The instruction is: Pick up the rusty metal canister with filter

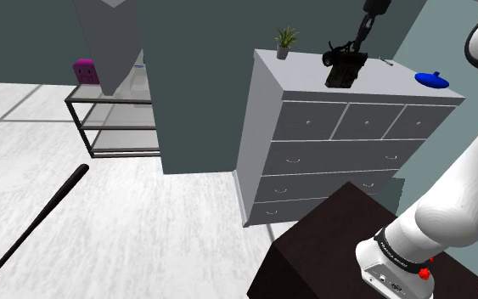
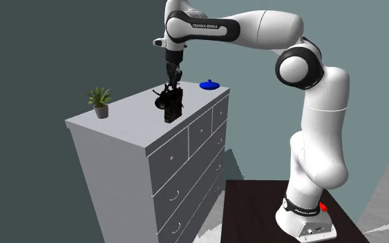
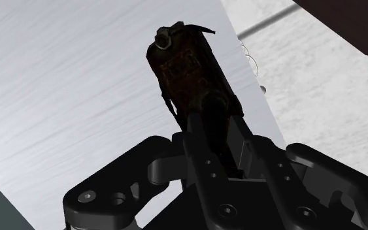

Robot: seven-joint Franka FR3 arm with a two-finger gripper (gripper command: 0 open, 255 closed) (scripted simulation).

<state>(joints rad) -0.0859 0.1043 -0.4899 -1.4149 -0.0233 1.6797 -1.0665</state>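
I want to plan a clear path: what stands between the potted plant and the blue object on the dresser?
The dark rusty canister, clasped by the gripper, is between them, as the shoulder view shows.

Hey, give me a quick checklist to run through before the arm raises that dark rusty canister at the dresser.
1. Grasp: ok. In the wrist view the gripper is shut on the canister.
2. Pose: ok. The canister stands roughly upright in the second exterior view.
3. Canister already off the dresser top: cannot tell.
4. The potted plant stands apart from the canister: ok.
5. The blue object lies apart from the canister: ok.
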